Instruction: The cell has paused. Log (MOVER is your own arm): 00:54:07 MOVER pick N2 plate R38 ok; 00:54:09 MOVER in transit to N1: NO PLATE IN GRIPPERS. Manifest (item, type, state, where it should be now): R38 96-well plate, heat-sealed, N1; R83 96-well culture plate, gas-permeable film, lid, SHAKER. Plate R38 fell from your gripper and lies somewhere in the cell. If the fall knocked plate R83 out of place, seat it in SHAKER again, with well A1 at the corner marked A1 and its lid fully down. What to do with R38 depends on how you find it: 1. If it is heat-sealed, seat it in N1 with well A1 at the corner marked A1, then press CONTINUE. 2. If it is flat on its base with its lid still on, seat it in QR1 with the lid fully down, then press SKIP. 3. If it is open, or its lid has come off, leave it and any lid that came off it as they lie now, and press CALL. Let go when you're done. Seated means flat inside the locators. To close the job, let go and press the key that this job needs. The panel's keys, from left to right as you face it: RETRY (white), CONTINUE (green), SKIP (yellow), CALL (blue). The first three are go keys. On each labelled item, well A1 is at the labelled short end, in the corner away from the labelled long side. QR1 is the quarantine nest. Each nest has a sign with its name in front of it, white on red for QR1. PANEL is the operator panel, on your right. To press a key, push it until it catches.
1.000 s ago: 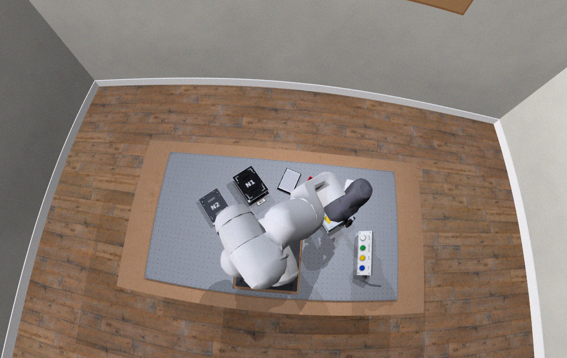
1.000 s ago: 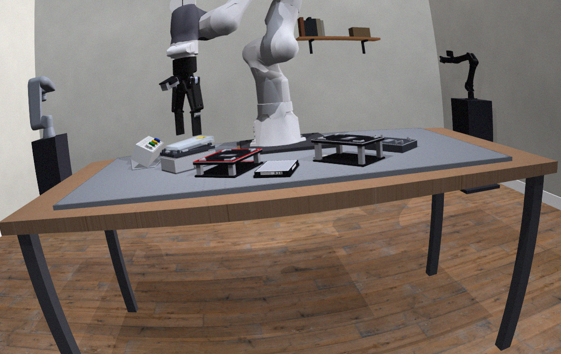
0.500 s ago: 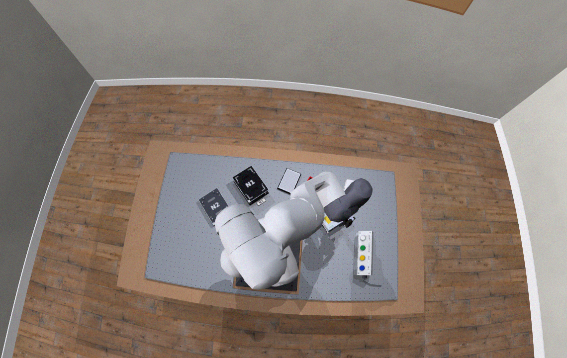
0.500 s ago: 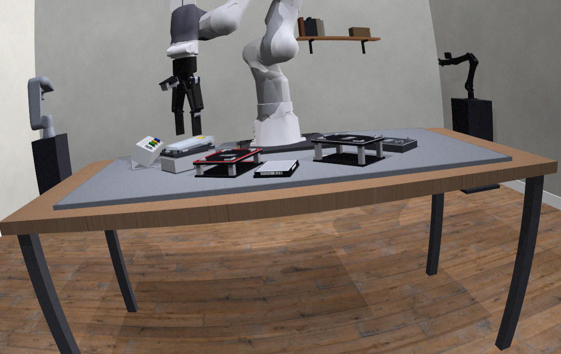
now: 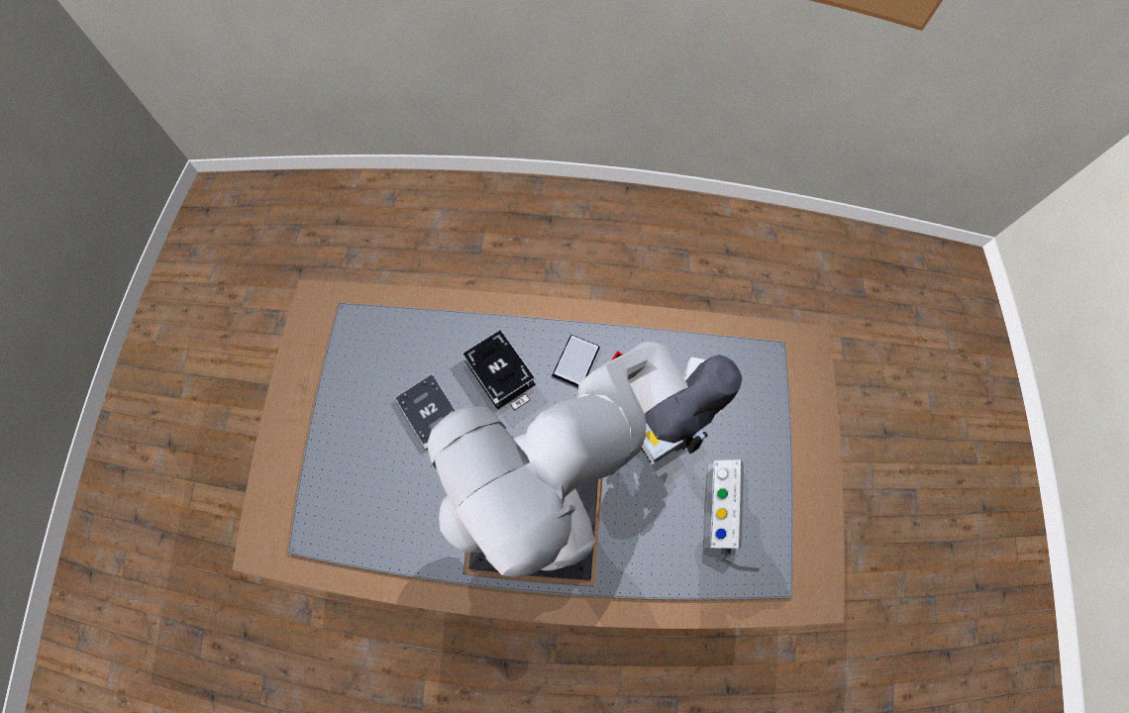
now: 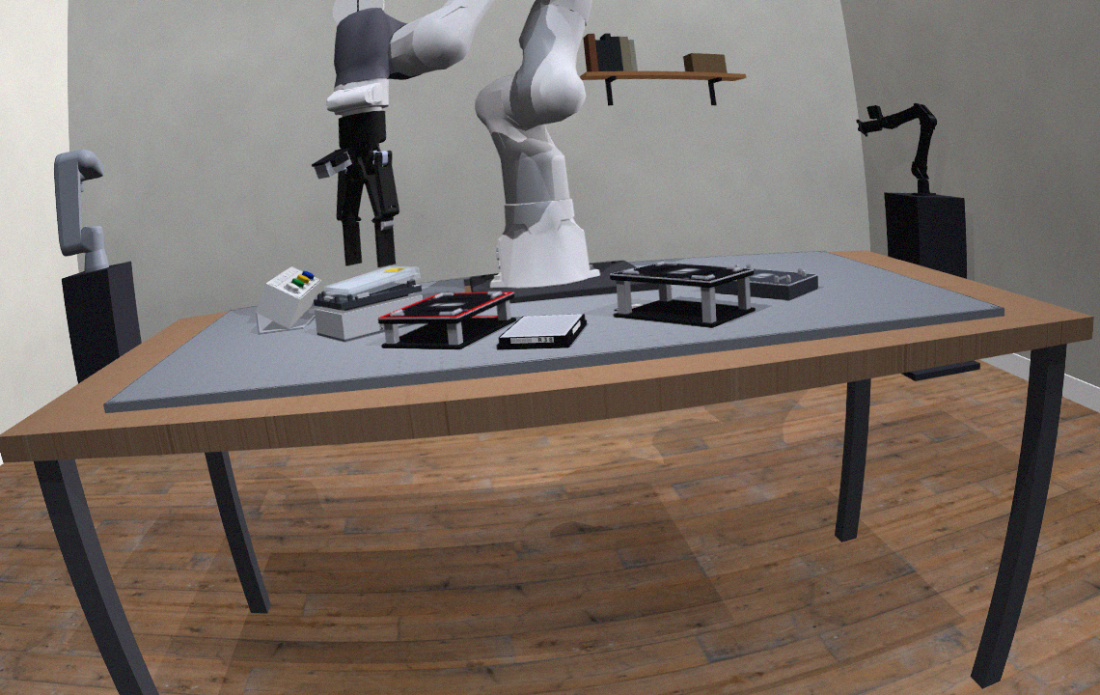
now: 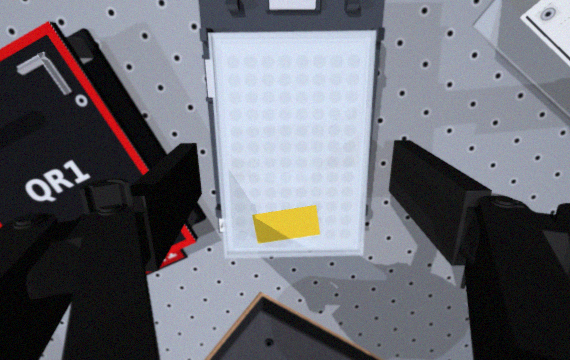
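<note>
Hovering over lidded plate point(image 7: 290, 145) on shaker point(image 6: 357, 318)
Gripper point(image 7: 295, 200) hanging jaws open, holding nothing, straddling plate (yellow tag near end); QR1 point(image 7: 40, 145) sitting just beside.

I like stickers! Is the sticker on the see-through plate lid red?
No, the sticker on the clear lid in the wrist view is yellow; the red there is only the QR1 nest's border.
</note>
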`<state>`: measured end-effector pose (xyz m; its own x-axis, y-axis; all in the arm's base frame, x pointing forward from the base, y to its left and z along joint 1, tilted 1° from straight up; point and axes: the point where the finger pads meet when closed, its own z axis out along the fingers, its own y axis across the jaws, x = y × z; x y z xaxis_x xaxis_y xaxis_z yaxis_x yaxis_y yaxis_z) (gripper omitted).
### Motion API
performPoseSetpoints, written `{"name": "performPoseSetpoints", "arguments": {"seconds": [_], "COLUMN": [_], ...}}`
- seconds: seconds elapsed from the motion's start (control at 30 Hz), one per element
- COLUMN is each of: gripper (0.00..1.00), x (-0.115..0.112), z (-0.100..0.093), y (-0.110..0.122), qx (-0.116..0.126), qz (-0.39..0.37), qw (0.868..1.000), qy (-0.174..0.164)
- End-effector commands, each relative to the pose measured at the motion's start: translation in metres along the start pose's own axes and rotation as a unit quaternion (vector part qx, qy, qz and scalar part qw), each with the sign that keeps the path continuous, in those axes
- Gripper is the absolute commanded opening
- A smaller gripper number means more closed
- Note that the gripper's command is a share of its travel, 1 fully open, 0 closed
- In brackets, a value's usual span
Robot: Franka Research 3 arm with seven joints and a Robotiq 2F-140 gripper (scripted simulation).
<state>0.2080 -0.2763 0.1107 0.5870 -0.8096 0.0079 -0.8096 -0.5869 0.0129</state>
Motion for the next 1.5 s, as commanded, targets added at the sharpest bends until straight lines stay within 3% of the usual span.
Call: {"name": "performPoseSetpoints", "arguments": {"seconds": [0.0,1.47], "gripper": [0.70,0.70], "x": [0.000,0.000], "z": [0.001,0.011], "y": [0.000,0.000], "qx": [0.000,0.000], "qz": [0.002,0.002], "qw": [1.000,1.000], "qy": [0.000,0.000]}}
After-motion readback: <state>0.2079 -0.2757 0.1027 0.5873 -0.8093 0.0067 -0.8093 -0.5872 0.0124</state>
